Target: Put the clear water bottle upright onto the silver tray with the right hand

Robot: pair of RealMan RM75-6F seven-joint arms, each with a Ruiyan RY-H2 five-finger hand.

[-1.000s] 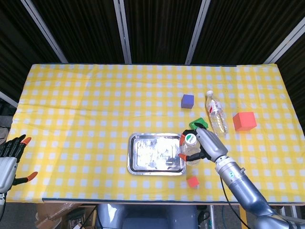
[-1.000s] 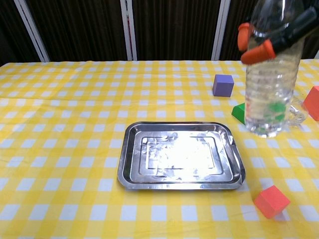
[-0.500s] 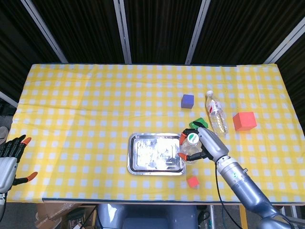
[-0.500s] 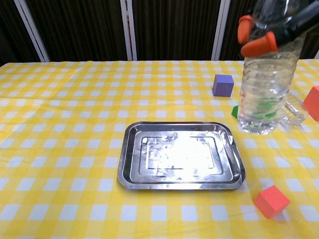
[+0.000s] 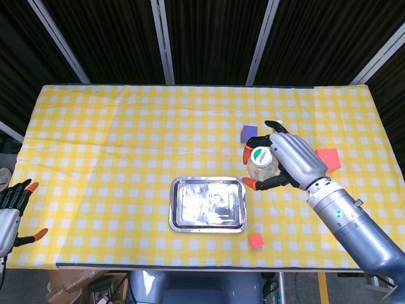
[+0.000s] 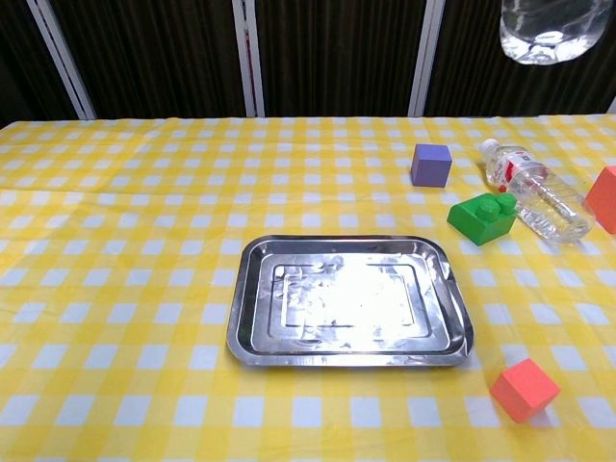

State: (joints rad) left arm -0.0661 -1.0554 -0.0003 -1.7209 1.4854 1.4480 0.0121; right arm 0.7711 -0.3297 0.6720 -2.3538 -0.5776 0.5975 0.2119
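My right hand (image 5: pixel 292 161) grips a clear water bottle (image 5: pixel 261 162) with a green-and-white cap, upright and lifted high above the table, right of the silver tray (image 5: pixel 207 204). In the chest view only the bottle's base (image 6: pixel 551 29) shows at the top right edge, well above the tray (image 6: pixel 348 300); the hand itself is out of that frame. The tray holds nothing. My left hand (image 5: pixel 11 212) hangs at the left edge of the head view, off the table, fingers spread and holding nothing.
A second clear bottle (image 6: pixel 537 200) lies on its side at the right, beside a green brick (image 6: pixel 482 218). A purple cube (image 6: pixel 430 164), a large red cube (image 5: pixel 329 159) and a small red cube (image 6: pixel 524 389) stand around the tray's right side.
My right hand has lifted the bottle sharply upward from just right of the tray; its body has left the chest view, uncovering the green brick and the lying bottle. The left hand stays put.
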